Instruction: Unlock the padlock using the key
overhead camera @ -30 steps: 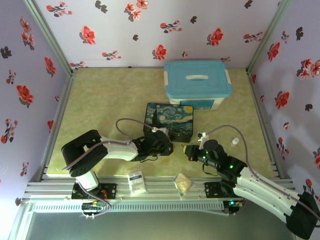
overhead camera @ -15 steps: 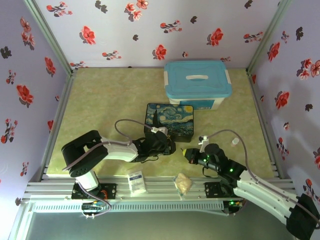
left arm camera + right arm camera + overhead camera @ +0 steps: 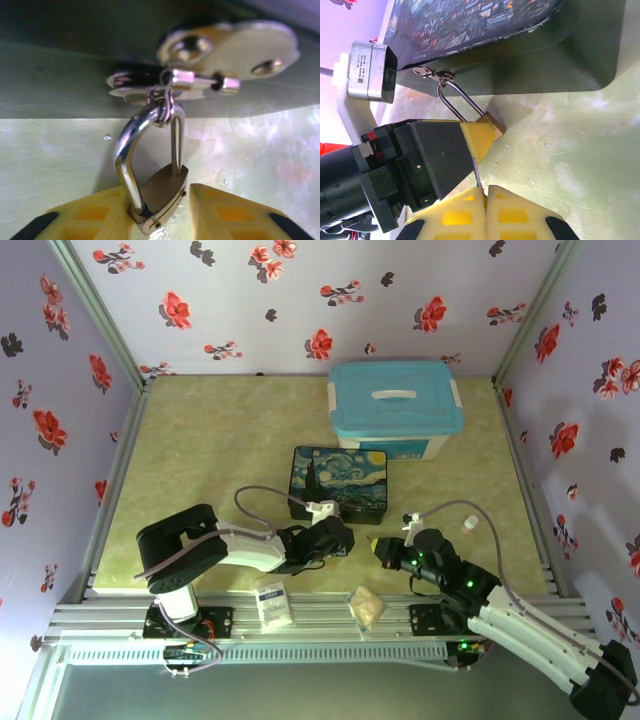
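The pale green marbled table (image 3: 220, 440) carries a starry-night painted box (image 3: 340, 480) just beyond the left gripper (image 3: 338, 535). A blue-lidded tub (image 3: 396, 410) stands farther behind it, and a small white cap (image 3: 470, 523) lies to the right of the right gripper (image 3: 374, 545).

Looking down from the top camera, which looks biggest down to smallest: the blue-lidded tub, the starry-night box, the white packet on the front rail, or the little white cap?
1. Blue-lidded tub
2. Starry-night box
3. White packet
4. White cap, clearly the smallest
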Tool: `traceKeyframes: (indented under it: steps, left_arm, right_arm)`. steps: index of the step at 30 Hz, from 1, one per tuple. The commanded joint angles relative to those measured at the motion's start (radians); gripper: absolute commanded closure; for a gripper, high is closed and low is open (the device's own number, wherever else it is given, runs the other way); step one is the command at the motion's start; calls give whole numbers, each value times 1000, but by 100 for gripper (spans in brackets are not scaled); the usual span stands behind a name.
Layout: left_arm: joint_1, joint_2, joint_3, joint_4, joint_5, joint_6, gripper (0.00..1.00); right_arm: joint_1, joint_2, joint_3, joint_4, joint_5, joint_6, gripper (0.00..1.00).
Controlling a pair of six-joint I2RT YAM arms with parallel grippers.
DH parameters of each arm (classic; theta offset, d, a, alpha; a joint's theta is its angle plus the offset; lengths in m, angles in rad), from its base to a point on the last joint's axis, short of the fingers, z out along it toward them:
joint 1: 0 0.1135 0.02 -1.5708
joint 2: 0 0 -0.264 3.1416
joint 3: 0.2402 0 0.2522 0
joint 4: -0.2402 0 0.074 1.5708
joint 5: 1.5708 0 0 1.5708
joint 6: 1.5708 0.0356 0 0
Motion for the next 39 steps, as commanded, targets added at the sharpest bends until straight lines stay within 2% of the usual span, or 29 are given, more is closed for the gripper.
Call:
traceKeyframes:
  steps: [1,6,13,20,22,26,34,39]
  left_arm:
    - [-2,16,-28,70,-25,-2,70]
    - [-2,-38,-76,156,-13,-10,85]
    - [11,-63,-123,291,49,-83,91]
    - [25,-105,-151,370,83,-111,94]
    - [30,-109,-155,368,82,-113,96]
    - [38,-85,-189,480,104,-158,100]
    - [43,-86,-200,554,117,-187,100]
    - [51,-104,-213,567,114,-196,100]
  right_arm:
    - [-7,9,-25,84,1,29,100]
    - [-6,78,-72,222,-48,97,100]
    - [-7,127,-87,239,-49,157,100]
    - [-7,275,-136,484,-103,250,100]
    - [-10,303,-132,512,-116,246,100]
    - [-26,331,-139,581,-146,262,100]
    - [-57,389,-134,631,-184,261,100]
    - [-104,497,-132,781,-270,263,100]
